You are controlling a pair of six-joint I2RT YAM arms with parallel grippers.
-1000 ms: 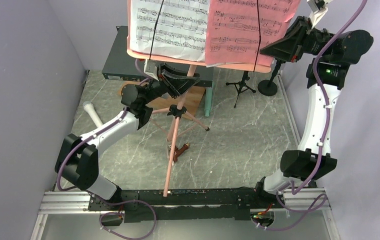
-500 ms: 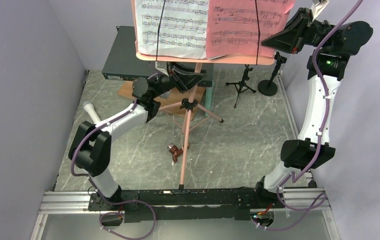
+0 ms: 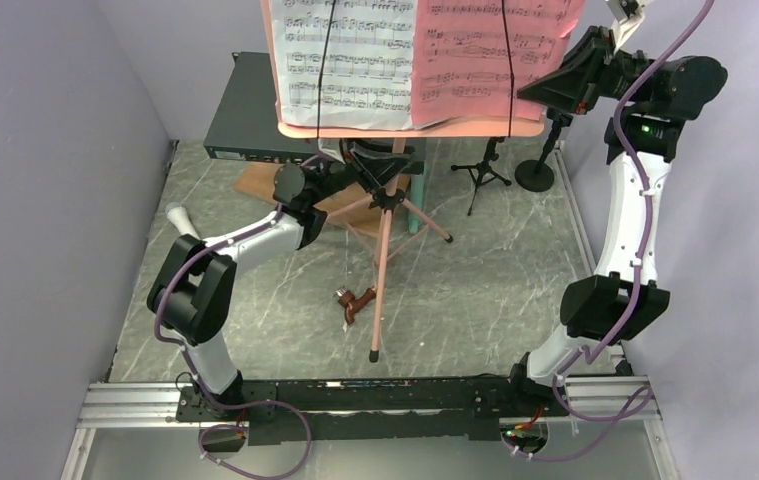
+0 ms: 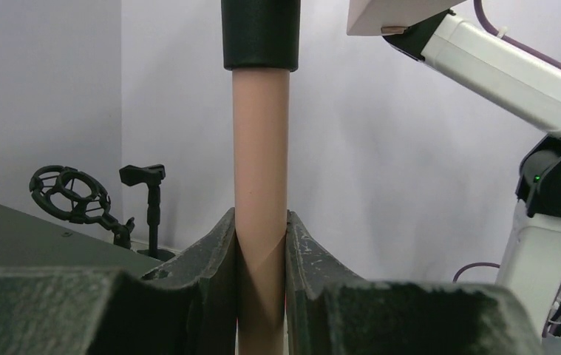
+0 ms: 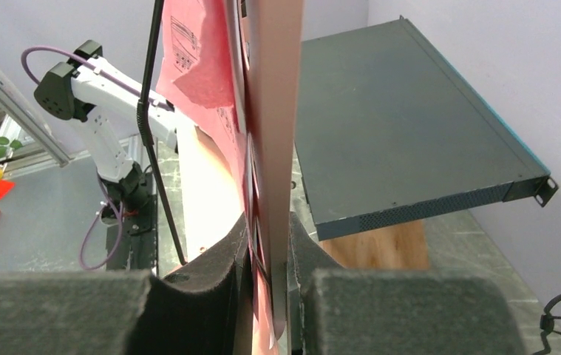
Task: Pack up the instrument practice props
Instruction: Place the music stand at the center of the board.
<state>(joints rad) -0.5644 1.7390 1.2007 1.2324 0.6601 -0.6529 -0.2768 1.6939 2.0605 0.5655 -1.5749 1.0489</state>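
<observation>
Early on: our left gripper (image 4: 261,248) clamps the pole (image 4: 261,155), right gripper (image 5: 268,248) clamps the desk (image 5: 273,111) edge; we see nothing packed, mic (image 3: 183,226) and mounts (image 3: 482,170) out on the table (image 3: 495,270).

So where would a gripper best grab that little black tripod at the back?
On the black tripod, probably the thin upright stem, just above the splayed legs, coming in level from the near side. The legs spread low and would foul fingers; its top is hidden behind the pink music desk, so dropping from above looks awkward.
</observation>
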